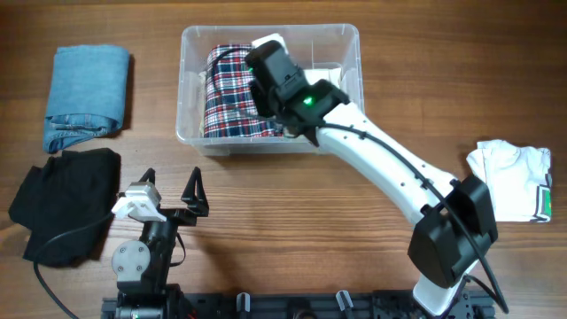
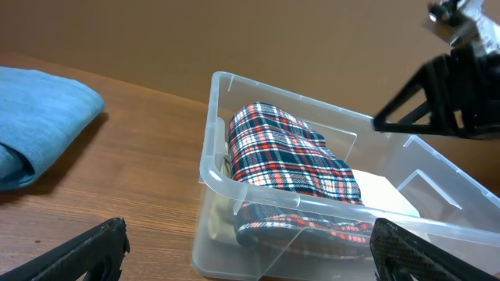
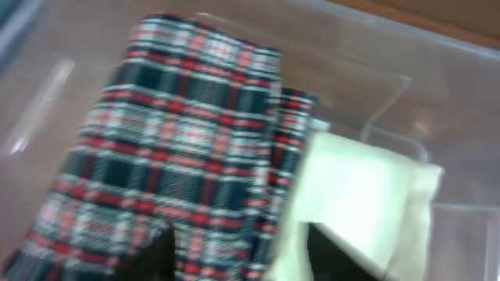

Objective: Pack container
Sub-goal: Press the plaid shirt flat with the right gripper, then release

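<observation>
The clear plastic container (image 1: 354, 40) stands at the back centre of the table. A folded red, white and navy plaid garment (image 1: 226, 106) lies in its left half, with a cream folded garment (image 1: 332, 71) to its right. My right gripper (image 1: 266, 55) reaches into the container from above. In the right wrist view the gripper (image 3: 242, 254) is open and empty, over the seam between the plaid garment (image 3: 180, 148) and the cream garment (image 3: 359, 195). My left gripper (image 1: 171, 182) is open and empty near the front edge. It faces the container (image 2: 215, 176) and the plaid garment (image 2: 289, 160).
Folded blue jeans (image 1: 86, 93) lie at the back left and also show in the left wrist view (image 2: 39, 117). A folded black garment (image 1: 62, 199) lies at the front left. A white shirt with green print (image 1: 514, 177) lies at the right. My right arm (image 1: 390, 168) crosses the table's middle.
</observation>
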`<state>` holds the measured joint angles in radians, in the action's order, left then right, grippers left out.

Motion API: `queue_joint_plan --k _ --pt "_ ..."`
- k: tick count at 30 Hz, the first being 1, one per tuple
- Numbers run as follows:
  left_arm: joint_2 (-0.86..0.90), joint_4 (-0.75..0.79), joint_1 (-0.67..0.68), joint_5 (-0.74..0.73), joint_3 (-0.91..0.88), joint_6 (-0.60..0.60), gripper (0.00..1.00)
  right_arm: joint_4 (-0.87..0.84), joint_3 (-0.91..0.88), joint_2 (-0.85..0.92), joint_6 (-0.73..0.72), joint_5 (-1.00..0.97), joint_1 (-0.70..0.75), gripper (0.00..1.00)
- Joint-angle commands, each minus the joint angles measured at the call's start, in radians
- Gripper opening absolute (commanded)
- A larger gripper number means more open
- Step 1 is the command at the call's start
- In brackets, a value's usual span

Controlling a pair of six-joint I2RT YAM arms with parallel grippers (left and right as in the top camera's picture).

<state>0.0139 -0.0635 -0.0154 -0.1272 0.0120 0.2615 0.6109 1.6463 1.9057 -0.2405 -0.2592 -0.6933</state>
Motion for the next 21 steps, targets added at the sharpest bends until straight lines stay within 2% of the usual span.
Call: queue_joint_plan --k 1,7,21 --pt "-0.007 -0.003 -0.009 0.009 -0.006 0.008 1.0 0.019 0.016 0.074 0.002 0.04 0.072 0.24" --pt "-0.007 -0.003 -0.009 0.009 -0.006 0.008 1.0 -0.011 0.016 0.116 0.017 0.114 0.127 0.11" --pt "-0.007 -0.003 -0.009 0.009 -0.006 0.008 1.0 -0.067 0.016 0.247 0.029 0.126 0.131 0.1"
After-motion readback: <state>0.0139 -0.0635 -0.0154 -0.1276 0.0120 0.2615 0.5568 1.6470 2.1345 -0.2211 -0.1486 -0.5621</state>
